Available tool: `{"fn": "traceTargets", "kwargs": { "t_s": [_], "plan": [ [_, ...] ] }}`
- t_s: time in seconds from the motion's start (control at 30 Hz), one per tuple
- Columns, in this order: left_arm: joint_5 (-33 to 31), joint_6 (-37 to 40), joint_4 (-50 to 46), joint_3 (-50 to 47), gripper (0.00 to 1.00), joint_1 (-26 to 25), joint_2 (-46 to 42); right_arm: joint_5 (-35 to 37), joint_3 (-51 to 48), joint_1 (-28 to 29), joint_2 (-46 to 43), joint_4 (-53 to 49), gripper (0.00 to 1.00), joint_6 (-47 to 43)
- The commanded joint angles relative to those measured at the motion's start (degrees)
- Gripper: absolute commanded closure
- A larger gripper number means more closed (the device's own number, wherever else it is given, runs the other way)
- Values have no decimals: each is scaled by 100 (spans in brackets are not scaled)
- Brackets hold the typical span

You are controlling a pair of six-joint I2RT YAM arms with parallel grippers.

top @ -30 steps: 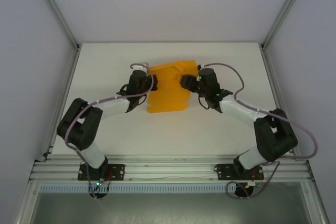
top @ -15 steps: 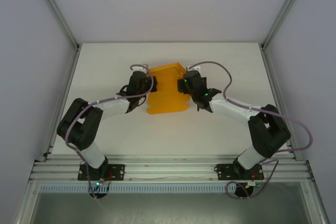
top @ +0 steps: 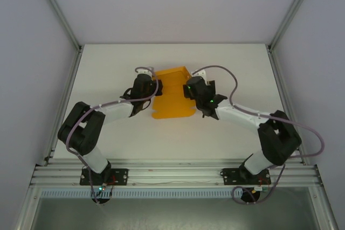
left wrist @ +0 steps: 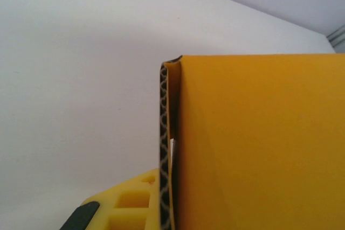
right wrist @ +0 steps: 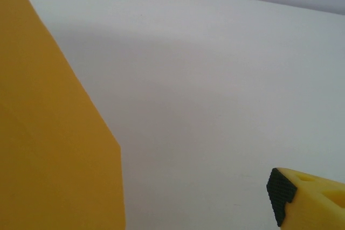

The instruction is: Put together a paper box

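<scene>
The paper box is a bright orange card sheet lying mid-table, its far part folded up. My left gripper is shut on the sheet's left edge. In the left wrist view the orange card stands with its corrugated edge beside my yellow finger. My right gripper is at the sheet's right edge with its jaws wide apart. In the right wrist view one fingertip shows at the lower right, an orange flap covers the left side, and bare table lies between them.
The white table is walled by grey panels and aluminium posts. The rail carrying both arm bases runs along the near edge. Purple cables loop off both wrists.
My right gripper turned at the sheet's right edge and opened wider. The sheet's right flap was pushed inward, so the card looks narrower. The left gripper kept its hold.
</scene>
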Motion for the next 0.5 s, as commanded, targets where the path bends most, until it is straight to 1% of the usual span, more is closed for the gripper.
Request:
{"fn": "traceTargets", "kwargs": {
  "t_s": [0.0,0.13,0.27,0.37,0.47],
  "plan": [
    [196,40,464,25,100,-39,-373,80,-280,-97,-663,12,8,-82],
    [195,189,382,-39,100,-34,-446,-287,-667,-353,-1517,-34,6,68],
    [166,344,194,-7,100,-36,-476,-1113,-1120,-762,-2431,-76,5,237],
    [216,416,125,16,100,-29,-475,-1541,-1442,-1069,-3111,26,3,341],
    [371,512,150,31,100,-26,-448,-2073,-1493,-1513,-3564,-38,4,463]
  ]
}}
